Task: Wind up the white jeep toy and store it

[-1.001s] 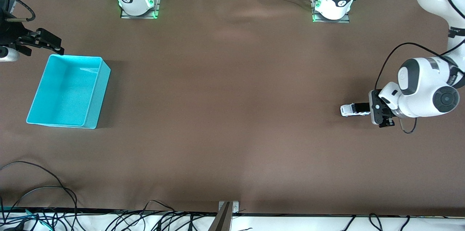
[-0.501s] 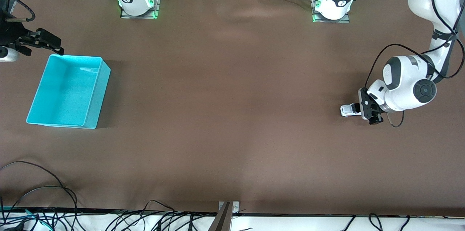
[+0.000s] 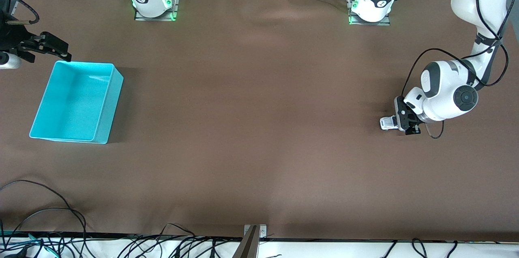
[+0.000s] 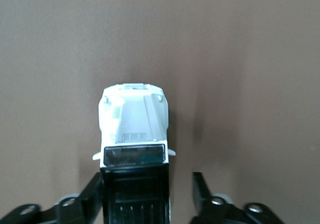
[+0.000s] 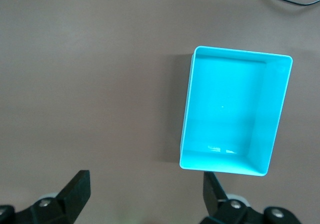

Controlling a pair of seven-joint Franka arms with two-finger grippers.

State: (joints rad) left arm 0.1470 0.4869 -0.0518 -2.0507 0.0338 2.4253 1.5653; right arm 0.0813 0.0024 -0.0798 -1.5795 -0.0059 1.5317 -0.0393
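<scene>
The white jeep toy (image 3: 387, 122) (image 4: 134, 119), with a black roof, stands on the brown table toward the left arm's end. My left gripper (image 3: 405, 122) (image 4: 147, 194) is low over its rear half with a finger on each side. One finger (image 4: 92, 191) lies against the roof's side. The other finger (image 4: 200, 186) is a small gap away from the car. Only the hood shows past the hand in the front view. My right gripper (image 3: 48, 47) (image 5: 145, 189) waits open and empty, above the table beside the cyan bin (image 3: 110, 99) (image 5: 225, 108).
The cyan bin is empty and stands at the right arm's end of the table. Loose black cables (image 3: 48, 217) lie along the table edge nearest the front camera. The two arm bases (image 3: 152, 0) (image 3: 371, 4) stand at the edge farthest from it.
My left gripper has slid farther over the jeep, covering its roof, and its fingers have drawn in toward the car's sides. The right arm has not moved.
</scene>
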